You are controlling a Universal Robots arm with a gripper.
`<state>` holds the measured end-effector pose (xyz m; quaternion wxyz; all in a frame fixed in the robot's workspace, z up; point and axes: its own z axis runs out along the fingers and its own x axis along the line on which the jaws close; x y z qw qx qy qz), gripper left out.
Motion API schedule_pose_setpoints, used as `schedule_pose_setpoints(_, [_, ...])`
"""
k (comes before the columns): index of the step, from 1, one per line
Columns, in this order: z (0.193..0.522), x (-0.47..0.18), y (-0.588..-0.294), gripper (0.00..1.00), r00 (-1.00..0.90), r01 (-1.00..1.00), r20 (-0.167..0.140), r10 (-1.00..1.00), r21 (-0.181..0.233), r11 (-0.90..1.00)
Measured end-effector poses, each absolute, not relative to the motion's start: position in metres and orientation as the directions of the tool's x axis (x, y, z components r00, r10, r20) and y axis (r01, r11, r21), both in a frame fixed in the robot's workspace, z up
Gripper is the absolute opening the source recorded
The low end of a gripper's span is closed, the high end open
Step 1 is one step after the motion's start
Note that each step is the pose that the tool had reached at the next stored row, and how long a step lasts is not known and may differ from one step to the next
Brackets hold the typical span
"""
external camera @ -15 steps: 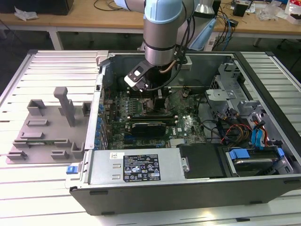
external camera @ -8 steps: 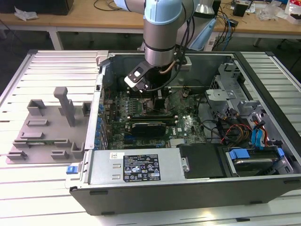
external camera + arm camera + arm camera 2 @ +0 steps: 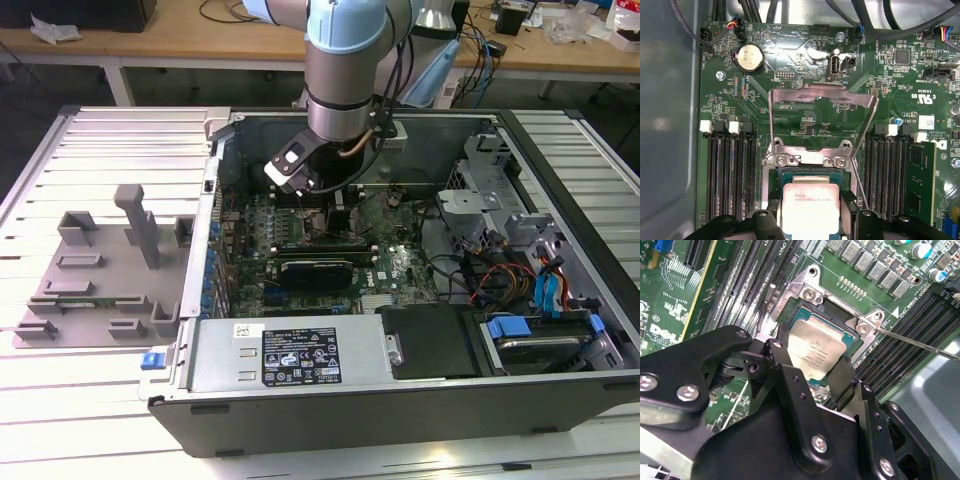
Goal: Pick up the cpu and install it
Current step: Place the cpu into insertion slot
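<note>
**A:** Where is the arm?

**B:** In the exterior view the grey and pale-blue robot arm (image 3: 345,90) reaches down into the open black computer case (image 3: 400,425), which lies on a slatted metal table (image 3: 100,140). Its black gripper (image 3: 335,212) hangs over the far part of the green motherboard (image 3: 400,265).

**A:** And the chip?

**B:** In both wrist views the small, flat, square cpu with the silvery top plate (image 3: 817,352) lies between the two black fingers (image 3: 785,372). They are clamped on two opposite edges of it. It is right at the metal-framed socket (image 3: 807,290). Whether it is seated or just above the socket, I cannot tell.

**A:** Is the socket open?

**B:** Yes. The shiny metal load plate (image 3: 822,97) stands swung up from its hinge, and the thin steel lever (image 3: 920,346) sticks out to one side. Black memory slots (image 3: 730,175) run along both sides of the socket, and a round coin battery (image 3: 749,57) sits beyond the plate.

**A:** What else is around?

**B:** A grey plastic fixture (image 3: 100,270) stands on the table, at the exterior view's left of the case. Along the case's near wall lies a silver power supply box (image 3: 225,365) with a black-and-white label (image 3: 300,355). Toward the exterior view's right there is a drive with blue tabs (image 3: 530,335).
</note>
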<state>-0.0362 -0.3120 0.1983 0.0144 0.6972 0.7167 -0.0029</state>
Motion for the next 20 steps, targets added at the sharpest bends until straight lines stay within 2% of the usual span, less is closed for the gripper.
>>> schedule_pose_setpoints(20, [0.1969,-0.0357,-0.3119,0.55,-0.020,1.000,-0.025,1.000,0.016,0.020])
